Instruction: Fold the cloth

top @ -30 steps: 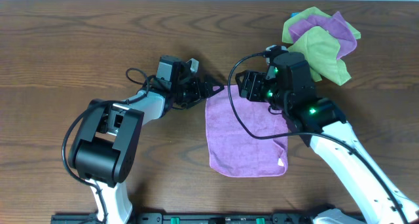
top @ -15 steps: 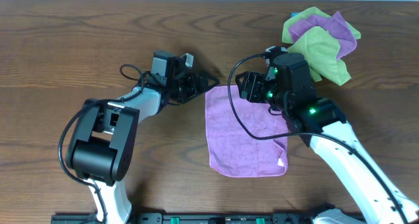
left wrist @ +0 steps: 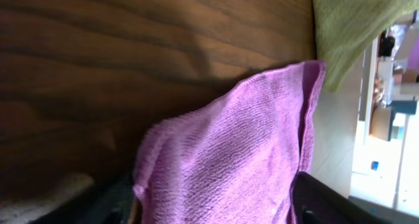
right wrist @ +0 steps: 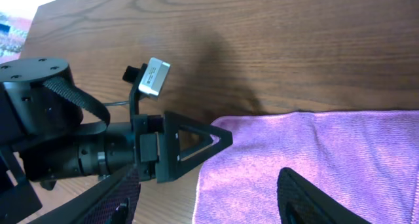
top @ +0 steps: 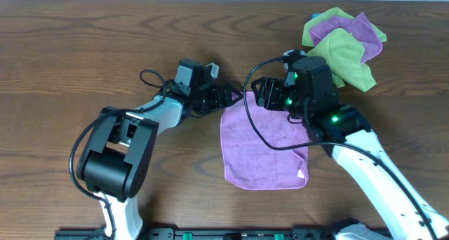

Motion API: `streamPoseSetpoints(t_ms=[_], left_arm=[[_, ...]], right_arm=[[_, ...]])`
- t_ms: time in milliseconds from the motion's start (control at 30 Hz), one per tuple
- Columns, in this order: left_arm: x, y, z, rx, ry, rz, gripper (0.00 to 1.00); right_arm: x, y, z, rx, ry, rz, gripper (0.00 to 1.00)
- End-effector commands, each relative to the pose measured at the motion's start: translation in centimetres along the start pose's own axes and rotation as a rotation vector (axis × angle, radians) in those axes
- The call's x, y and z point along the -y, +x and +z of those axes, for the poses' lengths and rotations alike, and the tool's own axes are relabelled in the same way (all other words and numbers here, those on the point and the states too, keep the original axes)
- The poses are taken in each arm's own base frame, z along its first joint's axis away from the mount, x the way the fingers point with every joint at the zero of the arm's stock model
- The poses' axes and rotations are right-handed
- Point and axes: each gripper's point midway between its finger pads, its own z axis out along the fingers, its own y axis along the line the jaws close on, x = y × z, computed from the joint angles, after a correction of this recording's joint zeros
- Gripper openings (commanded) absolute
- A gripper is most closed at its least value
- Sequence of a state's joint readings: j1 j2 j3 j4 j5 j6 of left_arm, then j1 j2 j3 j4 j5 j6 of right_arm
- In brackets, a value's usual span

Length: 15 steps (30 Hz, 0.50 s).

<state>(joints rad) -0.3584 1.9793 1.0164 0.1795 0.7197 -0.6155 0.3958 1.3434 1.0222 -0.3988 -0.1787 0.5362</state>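
A purple cloth (top: 263, 142) lies flat on the wooden table, roughly rectangular. My left gripper (top: 233, 95) lies low on the table at the cloth's top-left corner. In the left wrist view its jaws (left wrist: 209, 211) stand wide apart, with the purple cloth (left wrist: 236, 158) between them. My right gripper (top: 264, 92) hovers over the cloth's top edge, just right of that corner. It is open and empty (right wrist: 216, 198), with the cloth (right wrist: 314, 152) under it and the left gripper's fingers (right wrist: 196, 144) at the cloth's corner.
A pile of green and purple cloths (top: 345, 40) lies at the back right, close behind the right arm. Its green cloth also shows in the left wrist view (left wrist: 353, 21). The right gripper is well above the left.
My left gripper drew back to the left and away from the cloth's corner, then came back to the corner. The right arm and the cloth have not moved.
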Motion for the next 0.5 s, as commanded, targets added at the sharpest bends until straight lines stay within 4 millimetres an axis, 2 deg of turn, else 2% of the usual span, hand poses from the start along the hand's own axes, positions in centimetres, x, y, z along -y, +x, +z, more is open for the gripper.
streamPoseSetpoints(t_ms=[0,67,100,233,467], left_arm=[[-0.3,-0.7,0.2,0.023,-0.025,0.021,0.66],[-0.5,-0.8,0.2,0.028,-0.037,0.018,0.51],[-0.8,-0.7,0.2,0.028,-0.051,0.012,0.38],[-1.3,-0.3,0.2,0.016,-0.073,0.02,0.17],[-1.4,-0.4,0.2,0.019,-0.076,0.067,0.06]], right_arm=[[-0.9,-0.7,-0.6,0.013,-0.038,-0.019,0.67],[-1.0,-0.7,-0.6,0.01,-0.043,-0.019,0.66],[-1.0,-0.7,-0.6,0.008,-0.046,-0.019,0.66],[-1.3,-0.5,-0.7,0.001,-0.061,-0.019,0.66],[-1.3,-0.5,-0.7,0.0,-0.062,-0.012,0.65]])
